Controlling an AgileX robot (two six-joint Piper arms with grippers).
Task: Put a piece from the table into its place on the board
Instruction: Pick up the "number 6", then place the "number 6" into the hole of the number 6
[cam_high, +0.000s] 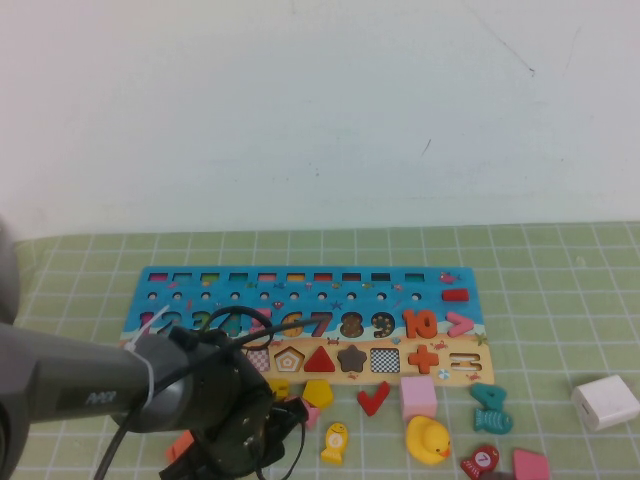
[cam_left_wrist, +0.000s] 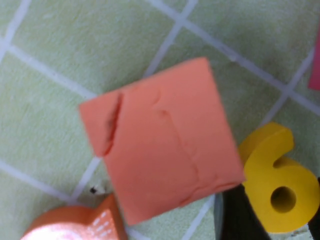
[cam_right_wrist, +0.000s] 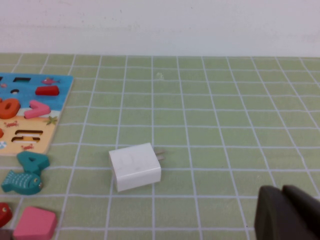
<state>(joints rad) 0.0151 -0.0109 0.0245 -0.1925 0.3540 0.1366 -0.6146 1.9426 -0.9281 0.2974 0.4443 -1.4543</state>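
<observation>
The yellow 6 (cam_left_wrist: 281, 186) is a thick flat numeral with rounded edges and a round hole in its loop. It lies on the green checked mat (cam_left_wrist: 45, 60) just beside an orange square block (cam_left_wrist: 162, 165), in front of the board (cam_high: 310, 322) near its left half. The left gripper (cam_high: 245, 430) hangs low over these pieces; it is about half open. The right gripper (cam_right_wrist: 289, 214) sits near a white charger (cam_right_wrist: 135, 166), its dark tips pressed together, holding nothing.
</observation>
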